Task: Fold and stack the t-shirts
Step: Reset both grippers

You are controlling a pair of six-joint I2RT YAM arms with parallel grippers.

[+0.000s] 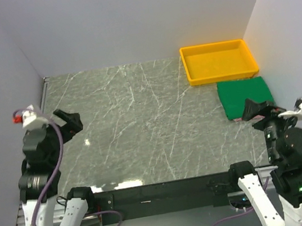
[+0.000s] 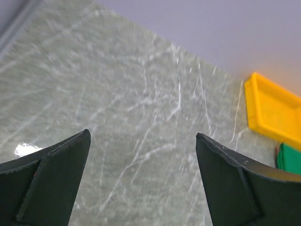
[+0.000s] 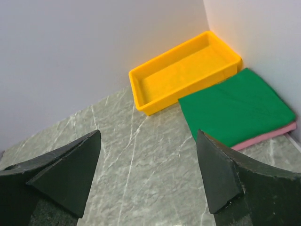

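**Top view.** The green shirt [image 1: 245, 96] lies folded into a flat rectangle at 3 o'clock on the tabletop [image 1: 141, 126], close to the right wall. The yellow tray [image 1: 222, 77] sits just at its 12 o'clock. A thin strip of pink cloth can be made out from above, along the shirt's near edge. The right hand [image 1: 256, 110] hangs at the shirt's 6 o'clock edge. The left hand [image 1: 70, 120] hangs at 9 o'clock on the tabletop, well apart from any cloth.

**Left wrist view.** The left hand [image 2: 142, 136] is spread wide, with only bare marble between its fingers. The tray [image 2: 273, 113] shows at 3 o'clock, and a sliver of green shirt [image 2: 289, 157] at 4 o'clock. This arm seems parked to one side because nothing on its half needs work.

**Right wrist view.** The right hand [image 3: 148, 134] is also spread and pinches nothing. The green shirt [image 3: 235, 106] lies at 2 o'clock, square and smooth. The pink shirt [image 3: 268, 136] lies under it, showing only as a thin strip along the near edge. The two edges run almost flush, so green sits on pink as a stack. The tray [image 3: 160, 106] is at 12 o'clock, touching or just beside the stack's far edge; I cannot tell which.

**Reading.** Both shirts are folded and stacked, tucked by the wall and tray where they are out of the arms' way. The empty, spread hands fit a finished placement, and little or nothing seems left to do.
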